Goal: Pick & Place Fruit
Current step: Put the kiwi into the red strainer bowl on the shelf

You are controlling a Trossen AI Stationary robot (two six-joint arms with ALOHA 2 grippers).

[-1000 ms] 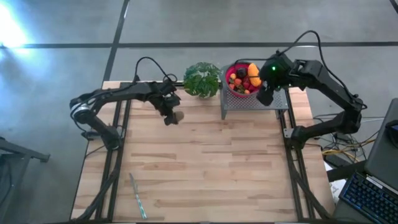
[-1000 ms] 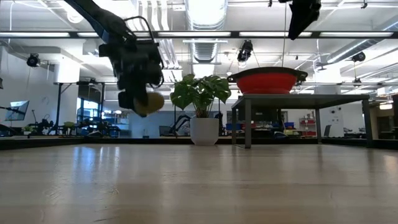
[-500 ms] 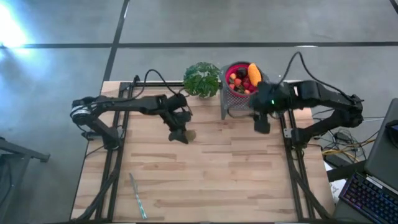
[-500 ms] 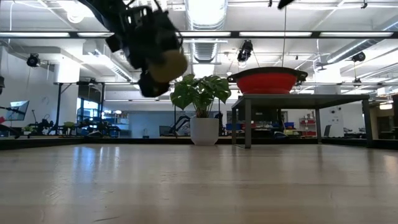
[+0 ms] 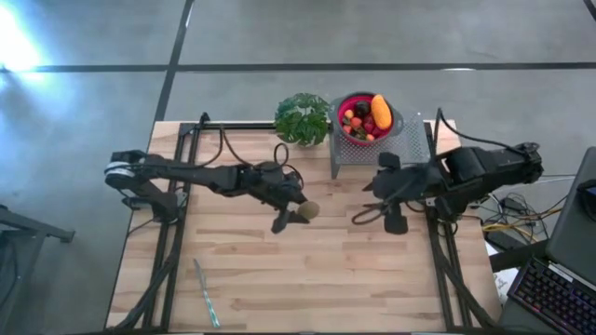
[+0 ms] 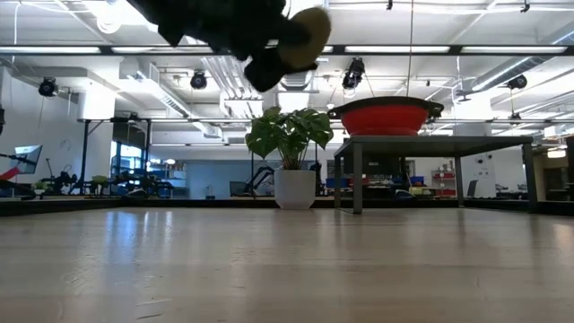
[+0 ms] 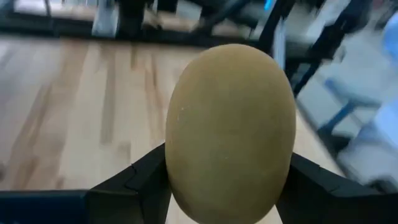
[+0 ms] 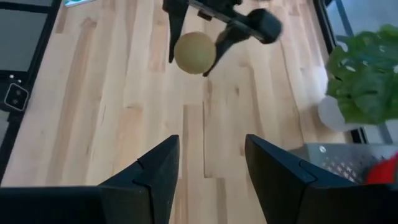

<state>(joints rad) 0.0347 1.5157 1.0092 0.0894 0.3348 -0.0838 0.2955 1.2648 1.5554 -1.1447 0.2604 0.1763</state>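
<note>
Kiwi (image 7: pixel 230 130) sits clamped between left gripper (image 5: pixel 296 217) fingers above table (image 5: pixel 279 279).

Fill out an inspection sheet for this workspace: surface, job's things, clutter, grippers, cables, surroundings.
Surface: wooden table, mostly bare.
Job's things: kiwi held above the table; other fruit in the red bowl on a metal stand.
Clutter: potted plant; thin pale stick.
Grippers: left gripper shut on the kiwi; right gripper open, empty.
Cables: black cables along both arms.
Surroundings: keyboard at right; concrete floor.
</note>
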